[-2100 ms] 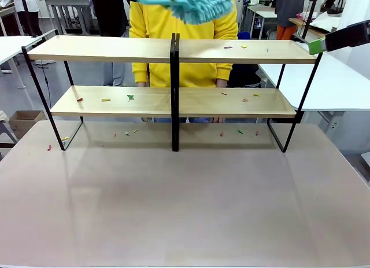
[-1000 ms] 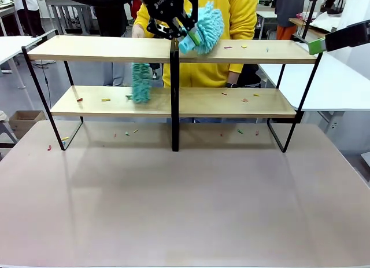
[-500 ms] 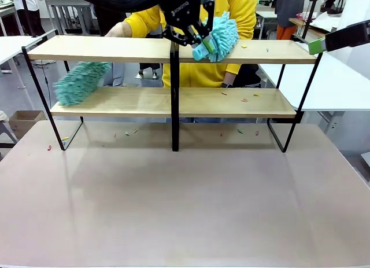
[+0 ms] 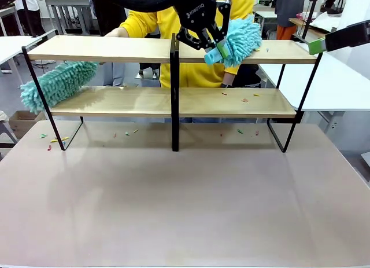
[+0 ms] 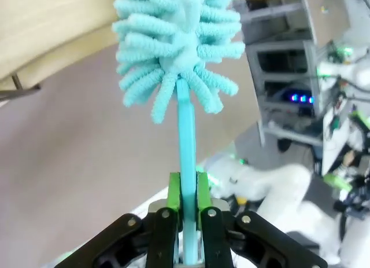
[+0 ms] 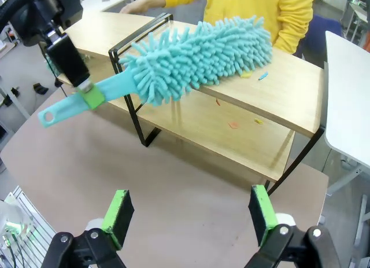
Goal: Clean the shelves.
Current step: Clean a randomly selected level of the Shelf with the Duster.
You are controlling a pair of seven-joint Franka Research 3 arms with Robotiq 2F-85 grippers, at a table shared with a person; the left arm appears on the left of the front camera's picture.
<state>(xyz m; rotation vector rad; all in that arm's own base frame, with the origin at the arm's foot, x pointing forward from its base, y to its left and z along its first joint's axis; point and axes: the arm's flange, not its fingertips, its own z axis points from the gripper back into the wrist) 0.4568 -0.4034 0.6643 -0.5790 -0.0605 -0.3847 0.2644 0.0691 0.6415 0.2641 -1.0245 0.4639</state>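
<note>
The left pincer (image 4: pixel 215 48) is clamped tight on the flat handle of a turquoise duster (image 4: pixel 240 39), green pads pressed against both sides of it. In its own wrist view the handle runs straight up from between the pads to the fluffy head. From the other arm's camera, the handle's end, with a hole in it, sticks out past the pincer. The pincer hangs just over the top board, a little right of the middle posts, and the duster's head lies on the top board of the right-hand rack.

The right pincer (image 6: pixel 189 213) is off to the right side with its fingers wide apart and nothing between them, looking down on the right end of the shelves (image 4: pixel 104 48).

The shelves stand side by side across the far half of the table (image 4: pixel 185 204), their black frames meeting at the middle. Small coloured scraps (image 4: pixel 245 99) lie on the lower right board, with more on the table under the racks and by the left foot. A couple of bits sit on the top right board just beyond the duster's head.

A second duster (image 4: pixel 58 83), same colour, is at the left end of the lower board, poking out past the frame; I cannot tell who holds it. A person in a yellow top (image 4: pixel 196 71) stands behind the shelves, one hand (image 4: pixel 115 32) at the back edge of the top left board.
</note>
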